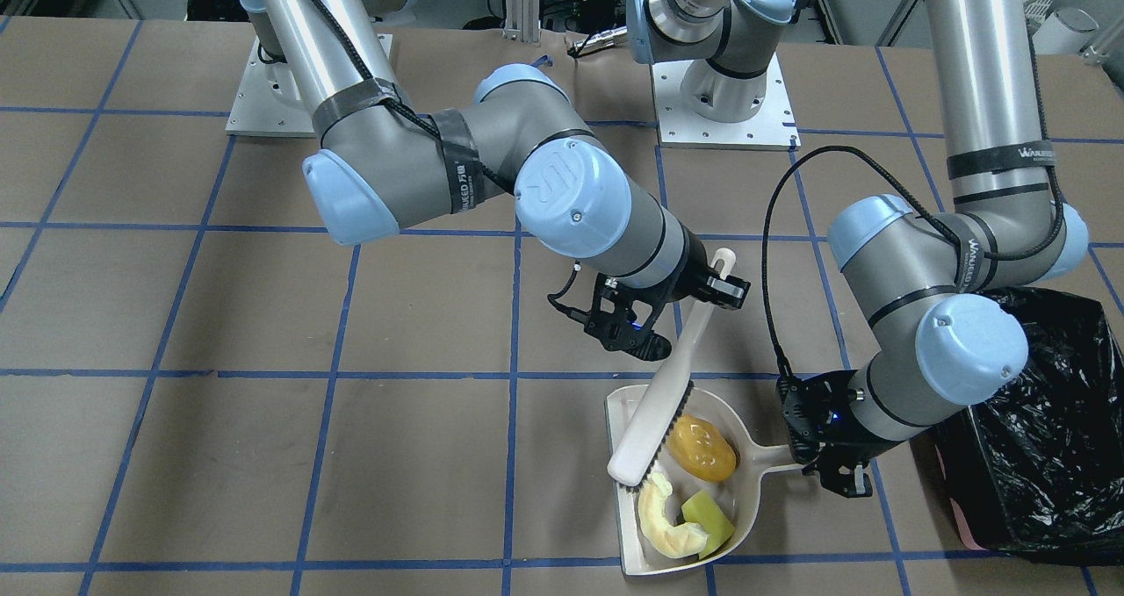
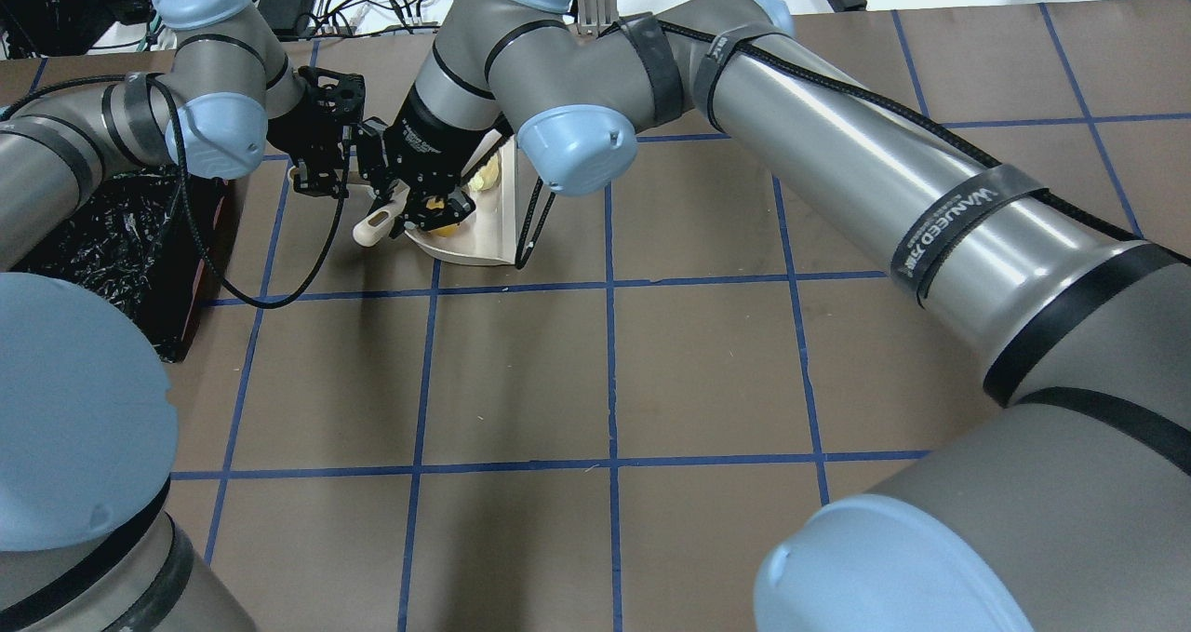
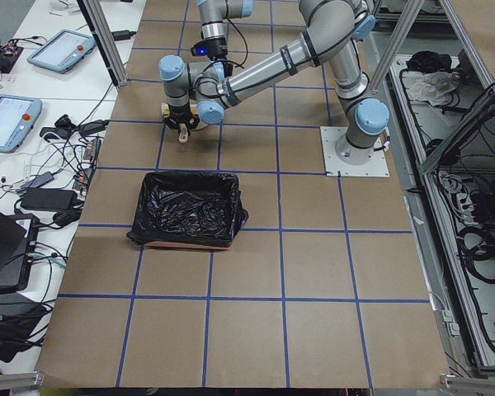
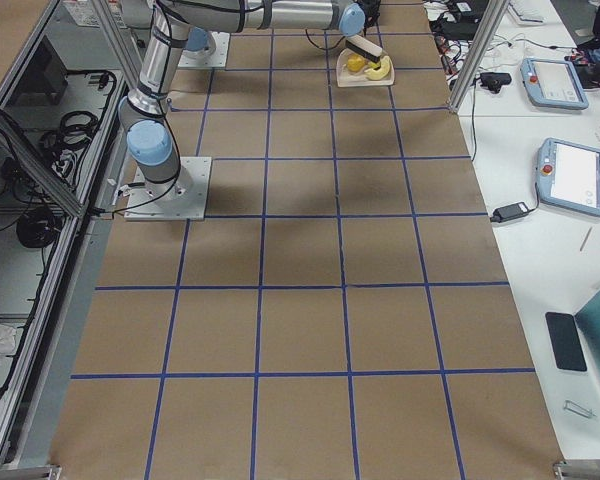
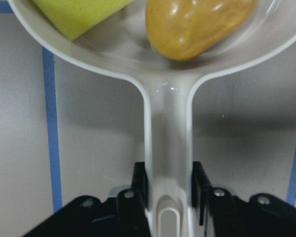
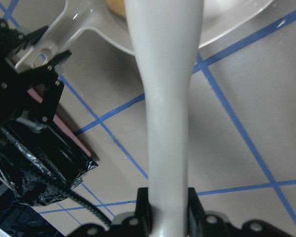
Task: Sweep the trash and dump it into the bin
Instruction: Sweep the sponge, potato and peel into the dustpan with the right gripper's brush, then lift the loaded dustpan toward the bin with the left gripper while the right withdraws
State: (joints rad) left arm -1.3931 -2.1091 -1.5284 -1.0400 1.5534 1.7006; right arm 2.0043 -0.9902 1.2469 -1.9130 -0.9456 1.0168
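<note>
The beige dustpan [image 1: 638, 554] is just above the table and holds all the trash: the golden-brown potato lump [image 1: 700, 448], the pale melon-rind slice [image 1: 665, 517] and the yellow-green wedge [image 1: 708, 520]. My left gripper [image 1: 812, 466] is shut on the dustpan's handle [image 5: 167, 148]. My right gripper [image 1: 709, 287] is shut on the white brush's handle [image 6: 165, 98]. The brush head [image 1: 645, 442] rests tilted at the pan's open side, beside the potato. The bin [image 1: 1045, 438], lined with black plastic and pink at its base, stands just beyond my left wrist.
The brown table cover has a blue tape grid [image 1: 514, 376]. Both arm bases [image 1: 724, 104] sit at the table's back edge. My right forearm [image 2: 884, 176] stretches across the table toward the pan. Tablets and cables [image 3: 33, 124] lie on a side bench.
</note>
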